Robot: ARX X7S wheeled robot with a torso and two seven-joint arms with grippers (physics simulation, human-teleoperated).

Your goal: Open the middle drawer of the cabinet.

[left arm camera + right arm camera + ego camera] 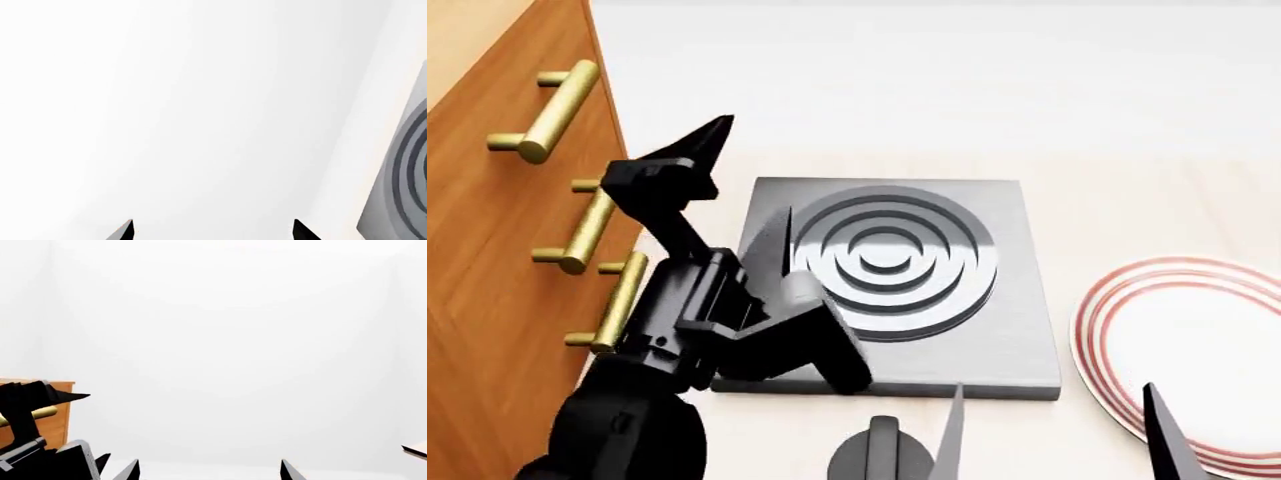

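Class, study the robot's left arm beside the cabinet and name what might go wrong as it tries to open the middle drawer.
1. Three alike brass handles sit close together on the cabinet; the left gripper might take a neighbouring handle instead of the middle drawer's handle.
2. The gripper is open, not yet around any handle, and points away from the cabinet; a badly aligned approach could slip off the round bar.
3. The stove plate lies close beside the arm, which could knock it.

- Setting: simulated kitchen.
- Grey stove plate (pixel 888 290) with concentric rings lies on the pale table (pixel 1121 130).
- Red-ringed plate (pixel 1181 350) beside it.
- Wood-grain cabinet (pixel 487 250), brass handles.
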